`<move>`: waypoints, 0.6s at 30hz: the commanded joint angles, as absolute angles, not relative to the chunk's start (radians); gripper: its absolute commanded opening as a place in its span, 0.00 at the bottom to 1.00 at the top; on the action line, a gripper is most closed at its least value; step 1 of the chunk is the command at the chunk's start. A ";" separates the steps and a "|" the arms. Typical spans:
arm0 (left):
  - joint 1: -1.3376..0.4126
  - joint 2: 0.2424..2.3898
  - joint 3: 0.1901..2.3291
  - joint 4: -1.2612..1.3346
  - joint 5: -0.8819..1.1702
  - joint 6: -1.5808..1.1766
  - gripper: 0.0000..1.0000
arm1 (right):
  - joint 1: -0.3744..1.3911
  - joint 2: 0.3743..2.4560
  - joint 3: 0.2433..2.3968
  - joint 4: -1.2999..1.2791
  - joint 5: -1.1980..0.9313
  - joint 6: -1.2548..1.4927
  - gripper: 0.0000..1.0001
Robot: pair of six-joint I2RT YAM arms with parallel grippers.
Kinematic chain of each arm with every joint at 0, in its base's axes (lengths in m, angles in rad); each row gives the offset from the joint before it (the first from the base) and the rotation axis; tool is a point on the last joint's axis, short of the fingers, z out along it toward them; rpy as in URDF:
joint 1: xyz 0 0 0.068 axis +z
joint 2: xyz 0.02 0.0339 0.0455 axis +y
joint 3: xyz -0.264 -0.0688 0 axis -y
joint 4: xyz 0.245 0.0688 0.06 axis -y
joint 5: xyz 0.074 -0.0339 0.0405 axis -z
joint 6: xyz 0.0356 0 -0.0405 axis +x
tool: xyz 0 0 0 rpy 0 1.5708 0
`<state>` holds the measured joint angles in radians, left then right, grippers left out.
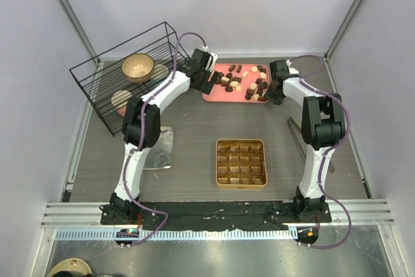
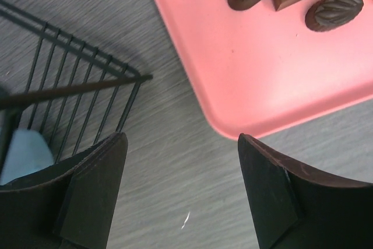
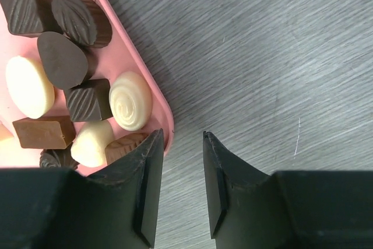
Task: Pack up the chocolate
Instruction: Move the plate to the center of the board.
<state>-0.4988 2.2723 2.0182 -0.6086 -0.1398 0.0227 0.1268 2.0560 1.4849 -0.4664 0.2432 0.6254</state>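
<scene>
With the left gripper (image 2: pixel 180 190) wide apart and empty just short of the pink tray (image 2: pixel 280 80) corner, and the right gripper (image 3: pixel 182 144) narrowly apart, empty, at its rim, the chocolates (image 3: pixel 61 59) lie ahead of and beside the fingertips, and closing the right one here would likely pinch the tray's rim.

Wire basket (image 1: pixel 120 45) just beside pink tray (image 2: pixel 280 74) corner
</scene>
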 commanded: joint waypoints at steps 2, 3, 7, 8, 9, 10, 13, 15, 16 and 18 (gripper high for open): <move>-0.522 2.341 2.101 -0.551 -0.213 0.011 0.81 | 0.120 2.033 1.497 -0.426 0.238 0.612 0.36; -0.526 2.348 2.102 -0.548 -0.231 0.015 0.81 | 0.121 2.025 1.485 -0.417 0.238 0.612 0.36; -0.538 2.379 2.099 -0.540 -0.276 0.038 0.81 | 0.118 2.014 1.460 -0.405 0.242 0.617 0.34; -0.540 2.388 2.097 -0.538 -0.285 0.040 0.81 | 0.118 2.016 1.460 -0.406 0.241 0.618 0.34; -0.541 2.394 2.094 -0.540 -0.304 0.043 0.81 | 0.115 2.020 1.459 -0.405 0.238 0.618 0.34; -0.545 2.398 2.091 -0.538 -0.314 0.051 0.81 | 0.114 2.022 1.459 -0.406 0.236 0.620 0.34; -0.546 2.399 2.072 -0.529 -0.333 0.060 0.80 | 0.112 2.022 1.450 -0.405 0.236 0.627 0.33; -0.546 2.399 2.065 -0.525 -0.334 0.071 0.81 | 0.112 2.019 1.439 -0.406 0.238 0.629 0.32; -0.549 2.404 2.065 -0.523 -0.339 0.074 0.81 | 0.109 2.014 1.434 -0.407 0.238 0.630 0.31; -0.552 2.411 2.066 -0.522 -0.350 0.090 0.81 | 0.109 2.008 1.424 -0.405 0.238 0.630 0.31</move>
